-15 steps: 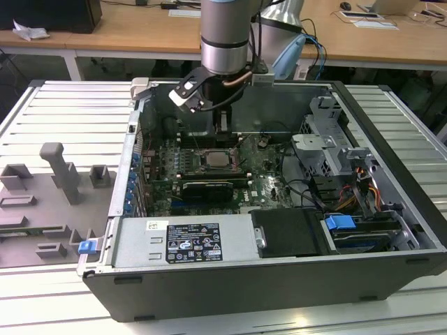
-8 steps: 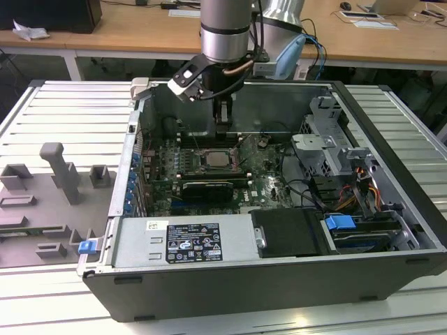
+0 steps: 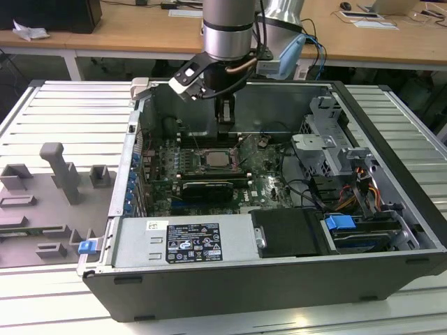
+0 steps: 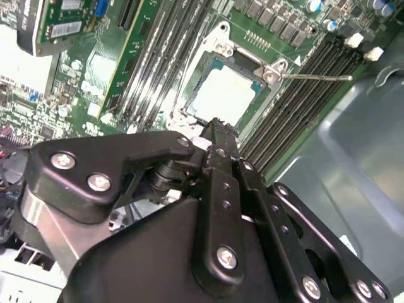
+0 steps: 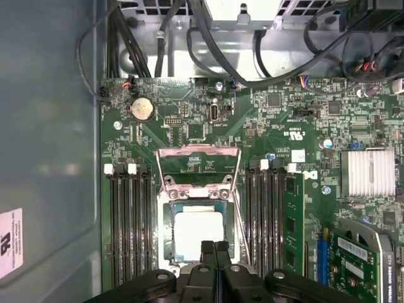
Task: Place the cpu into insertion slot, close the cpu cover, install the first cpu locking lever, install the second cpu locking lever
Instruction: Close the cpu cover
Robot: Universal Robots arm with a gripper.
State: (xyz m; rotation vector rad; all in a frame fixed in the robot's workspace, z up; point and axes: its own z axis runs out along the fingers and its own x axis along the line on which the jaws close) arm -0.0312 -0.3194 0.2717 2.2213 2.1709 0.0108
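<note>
One hand (image 5: 214, 245) hangs over the open computer case (image 3: 279, 296), which lies on its side on the slatted metal tabletop (image 3: 70, 105). Its two fingers (image 5: 207, 252) are pressed together with only a thin seam between them, and they pinch nothing. In both wrist views the fingertips hang above the near edge of the insertion slot (image 5: 166, 249), and I cannot tell whether they touch it.

The one cpu (image 5: 199, 235) already sits inside the insertion slot, with its pale square face up and level and a narrow green border showing round it. In the exterior view the cpu (image 3: 217, 159) lies just below the hand (image 3: 225, 120), near the middle of the board.

The one cpu cover (image 5: 199, 169) is not closed. It is swung back from the insertion slot on the side away from the hand, and green board shows through its square window.

In the second wrist view one thin metal lever (image 4: 315, 77) sticks out from a corner of the insertion slot, over the memory slots (image 4: 297, 101). Two banks of these long slots flank the insertion slot, one on each side. One green memory stick (image 5: 291, 221) stands in the bank farther from the case wall. Beyond the cover lies one round coin battery (image 5: 141, 108).
</note>
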